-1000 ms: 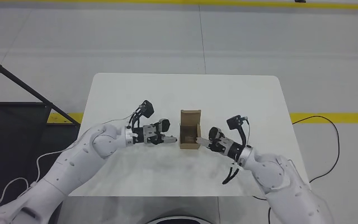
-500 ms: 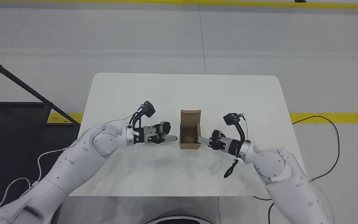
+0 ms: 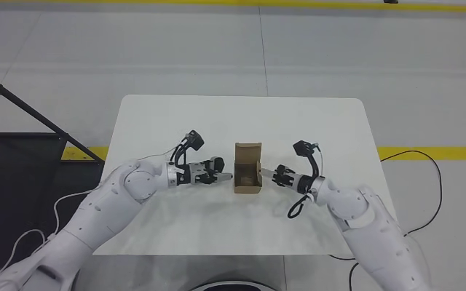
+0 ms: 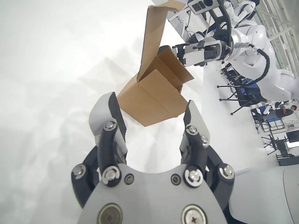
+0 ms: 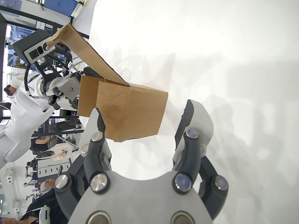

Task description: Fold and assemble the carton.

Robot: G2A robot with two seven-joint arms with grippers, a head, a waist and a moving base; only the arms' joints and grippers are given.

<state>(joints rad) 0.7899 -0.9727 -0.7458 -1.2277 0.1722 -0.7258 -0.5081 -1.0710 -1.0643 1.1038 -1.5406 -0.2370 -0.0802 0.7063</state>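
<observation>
A: Where's the carton?
B: The carton (image 3: 247, 180) sits upright mid-table (image 3: 182, 124), top open, lid flap standing up.
A: Grippers?
B: The left gripper (image 4: 151, 107) has its fingers apart, just beside one side. The right gripper (image 5: 143, 110) is also spread, at the opposite side. Can't tell if either touches.

Bright, even light from overhead floods the white table (image 3: 320, 124), and no hard shadow falls anywhere on it. In both wrist views glare bleaches the tabletop almost to blank. The brown carton (image 3: 247, 171) throws only faint, soft-edged shadows onto the surface around it, and its inner walls sit darker than its lit outer faces. The wrist views bow straight lines toward their edges, curving the table's rim.
</observation>
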